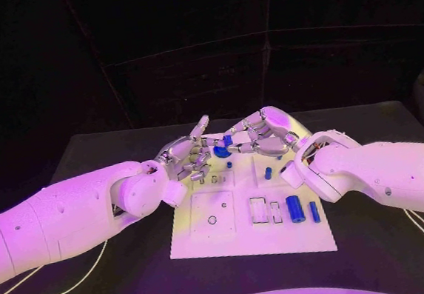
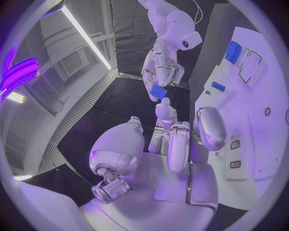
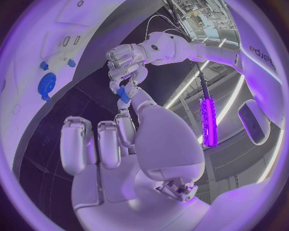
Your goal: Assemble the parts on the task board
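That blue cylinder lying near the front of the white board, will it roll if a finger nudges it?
Probably. The blue cylinder lies on its side on the flat task board, so a sideways nudge would likely roll it. It looks small and rigid, likely light, perhaps slippery.

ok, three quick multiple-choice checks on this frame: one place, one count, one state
1. Where is the part relative to the board?
A) lying at its near edge
B) in the air over its far end, between the hands
C) on the table to its left

2. How many blue parts lie side by side at the board's near right?
A) one
B) two
C) five

3. What state is the large slot left of those in?
A) empty
B) holding a blue part
C) under a hand

Key:
1. B, the right hand holds it there, close to the left hand.
2. B, a thick one and a thin one.
3. A, only white shows inside its outline.
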Tool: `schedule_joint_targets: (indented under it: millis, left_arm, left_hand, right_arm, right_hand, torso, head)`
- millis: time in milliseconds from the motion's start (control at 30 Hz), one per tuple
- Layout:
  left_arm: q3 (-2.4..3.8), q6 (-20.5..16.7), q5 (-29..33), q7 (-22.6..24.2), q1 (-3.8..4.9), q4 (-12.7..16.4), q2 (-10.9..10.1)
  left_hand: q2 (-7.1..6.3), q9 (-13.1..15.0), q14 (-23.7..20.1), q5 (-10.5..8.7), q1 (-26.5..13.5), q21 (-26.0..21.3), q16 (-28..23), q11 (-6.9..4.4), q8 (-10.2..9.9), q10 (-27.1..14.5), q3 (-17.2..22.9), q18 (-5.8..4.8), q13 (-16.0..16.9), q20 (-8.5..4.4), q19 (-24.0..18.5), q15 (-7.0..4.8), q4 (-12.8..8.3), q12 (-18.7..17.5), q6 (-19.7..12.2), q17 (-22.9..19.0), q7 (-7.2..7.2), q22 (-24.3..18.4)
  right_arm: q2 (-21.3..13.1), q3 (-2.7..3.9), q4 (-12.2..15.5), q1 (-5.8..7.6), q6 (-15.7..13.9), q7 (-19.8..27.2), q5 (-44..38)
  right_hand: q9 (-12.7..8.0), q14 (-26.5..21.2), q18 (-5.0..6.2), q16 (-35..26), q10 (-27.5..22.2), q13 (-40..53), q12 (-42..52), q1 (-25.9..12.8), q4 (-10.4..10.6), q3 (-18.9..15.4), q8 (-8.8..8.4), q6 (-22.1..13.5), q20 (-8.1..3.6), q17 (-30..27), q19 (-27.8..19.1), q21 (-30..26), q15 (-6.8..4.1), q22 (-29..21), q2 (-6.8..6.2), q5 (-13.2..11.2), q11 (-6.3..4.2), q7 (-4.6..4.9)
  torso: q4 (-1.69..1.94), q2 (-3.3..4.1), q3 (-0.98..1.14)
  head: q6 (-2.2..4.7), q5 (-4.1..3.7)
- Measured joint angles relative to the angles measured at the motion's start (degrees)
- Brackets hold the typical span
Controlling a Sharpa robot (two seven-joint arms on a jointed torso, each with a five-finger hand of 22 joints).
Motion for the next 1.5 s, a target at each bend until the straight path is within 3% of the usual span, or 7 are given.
schedule_joint_targets:
  millis: [1000,1333,1500]
  left_arm:
    - [0.03,-0.8,-0.2,-0.1,0.03,-1.4,-0.9]
    - [0.03,-1.9,-1.0,-0.1,0.25,-1.9,-3.4]
    - [0.02,-2.5,-1.3,0.1,1.20,-0.6,-5.9]
  left_hand:
    - [-0.01,0.1,0.0,0.00,1.8,0.0,0.0,0.01,0.0,0.0,-0.9,0.00,-0.9,0.00,0.0,0.01,-0.2,-0.2,0.0,0.0,0.00,-0.5]
    - [0.15,0.1,0.0,0.00,3.5,-0.3,0.0,0.21,0.0,-0.2,-1.0,0.00,-1.1,0.01,0.0,0.01,-0.4,-0.5,0.0,0.0,0.00,-0.9]
    - [0.10,0.1,0.0,0.00,4.0,-0.7,0.0,0.27,-0.2,-0.4,-1.1,0.00,-1.7,0.01,0.0,0.01,-0.5,-1.0,0.0,0.0,0.00,-1.6]
  right_arm:
    - [-0.4,-0.02,0.9,-0.03,0.0,-0.5,0.2]
    - [0.0,-0.02,-1.1,-0.03,0.6,-1.7,-0.4]
    - [1.6,-0.02,-3.6,-0.02,1.9,-3.6,-2.9]
  right_hand:
    - [0.0,0.0,0.00,0.0,0.0,0.0,0.0,-0.2,0.2,0.1,0.19,0.0,0.00,0.0,0.0,0.0,0.00,0.0,-0.22,0.0,0.00,-0.12]
    - [0.1,0.0,0.00,0.0,0.0,0.0,0.0,-0.2,0.2,0.1,0.10,0.0,0.00,0.0,0.0,0.0,0.00,0.0,-0.23,-0.1,0.00,-0.10]
    - [0.1,0.2,0.00,0.0,0.0,0.0,0.0,-0.2,0.2,0.1,0.26,0.2,0.00,0.0,0.0,0.0,0.20,0.0,-0.23,-0.1,0.00,0.09]
  torso:
    - [-0.02,-0.01,0.07]
    - [-0.02,-0.01,-0.01]
    - [0.03,-0.04,-0.06]
  head:
    - [-0.37,0.07]
    - [-0.60,-0.25]
    - [-0.85,-0.26]
